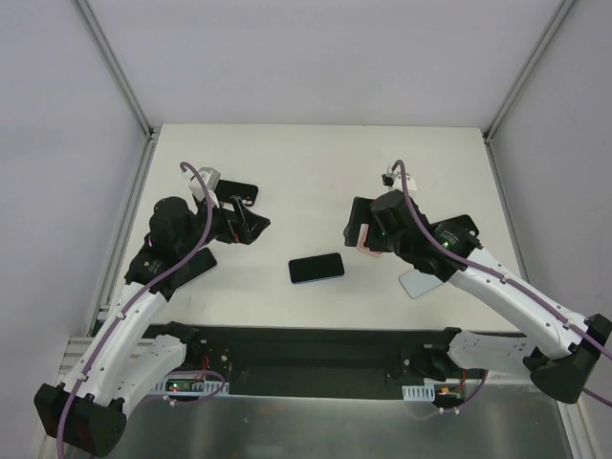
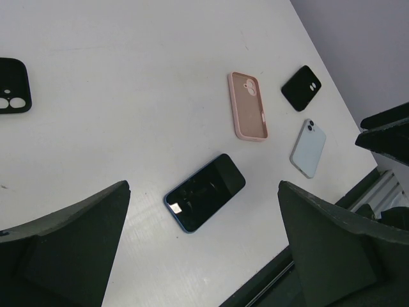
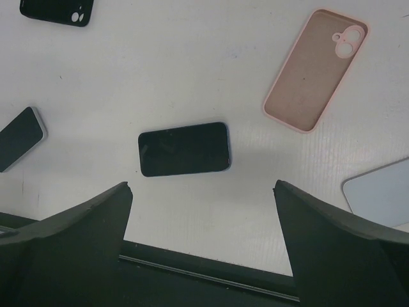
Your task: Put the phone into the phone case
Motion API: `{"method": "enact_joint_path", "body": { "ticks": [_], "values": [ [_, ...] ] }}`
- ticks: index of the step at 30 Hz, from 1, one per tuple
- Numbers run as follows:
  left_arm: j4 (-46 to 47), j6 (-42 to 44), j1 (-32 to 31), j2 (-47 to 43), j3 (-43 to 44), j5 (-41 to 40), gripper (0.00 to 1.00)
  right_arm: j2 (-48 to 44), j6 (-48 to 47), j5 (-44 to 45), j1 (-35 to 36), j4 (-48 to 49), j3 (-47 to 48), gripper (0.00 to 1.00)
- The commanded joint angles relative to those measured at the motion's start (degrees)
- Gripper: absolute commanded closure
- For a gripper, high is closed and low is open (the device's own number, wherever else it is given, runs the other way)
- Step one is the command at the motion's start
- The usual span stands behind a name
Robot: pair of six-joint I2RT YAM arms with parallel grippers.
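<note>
Black-screened phone (image 1: 316,269) flat, long axis left-right | pink case (image 3: 316,70) apart | left claw (image 2: 203,183), right claw (image 3: 202,183) spread

- White worktop (image 1: 316,163), plain and flat.
- Dark phone (image 1: 316,269), screen up, near the middle.
- Pink case (image 2: 247,106), hollow side up, well apart from the phone.
- Pale blue slab (image 2: 308,148), possibly a phone lying face down.
- Black case (image 2: 301,87) near the pale blue slab.

Phone (image 3: 184,149): blue-edged, dark screen up, flat on the table before me. Pink case (image 3: 316,70): empty, cavity up, lying apart from it.
</note>
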Motion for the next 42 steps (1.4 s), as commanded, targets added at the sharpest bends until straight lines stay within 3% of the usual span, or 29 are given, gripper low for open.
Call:
{"method": "enact_joint_path", "body": {
  "ticks": [1,6,13,16,18,20,24,29,34,36,38,40,42],
  "values": [
    [0.97,0.55,-0.28,-0.06,0.02,0.33,0.01,-0.40,-0.23,0.99,0.14,-1.16,2.60,0.04],
    [0.36,-2.61,-0.37,0.38,-0.95,-3.01,0.02,-0.31,-1.81,1.07,0.14,-1.25,1.47,0.04],
    [-3.78,-23.76,-0.37,3.62,-7.45,-3.37,0.11,2.93,-12.96,-4.72,-1.43,0.86,-1.88,0.04],
    [-3.95,-28.61,-0.37,5.82,-10.61,-2.40,0.17,6.10,-16.31,-8.23,-4.16,3.05,-2.93,0.02],
    [-3.95,-29.25,-0.63,6.97,-11.93,-3.27,0.16,8.65,-16.84,-15.05,-7.23,6.30,-3.63,0.03],
    [-3.95,-28.02,-1.24,8.11,-12.20,-3.63,0.16,11.10,-16.32,-19.73,-9.25,10.06,-4.78,0.09],
    [-5.00,-20.56,-2.47,9.78,-10.36,-5.56,0.16,14.71,-13.33,-24.74,-9.35,13.51,-5.66,0.18],
    [-7.12,-24.59,-4.31,9.79,-9.83,-7.49,0.16,24.46,-17.36,-30.11,-11.37,15.29,0.02,0.25],
    [-6.06,-10.30,-6.52,11.80,-5.00,-12.59,0.16,25.28,-7.63,-26.17,-12.51,12.02,-0.29,0.23],
    [-2.66,-7.21,-6.78,13.55,-2.46,-4.99,0.18,22.73,-0.62,-24.95,-12.95,12.20,-4.14,0.23],
    [-2.72,2.70,-11.33,15.40,0.18,-4.06,0.19,17.64,2.22,-23.28,-13.30,11.94,-6.35,0.21],
    [-5.26,17.72,-15.55,17.95,5.01,-5.56,0.09,12.03,3.20,-18.45,-13.39,9.93,-8.55,0.19],
    [-6.49,31.83,-21.18,20.75,7.47,-8.35,0.01,8.50,3.29,-12.15,-13.39,7.38,-9.08,0.09]
  ]
}}
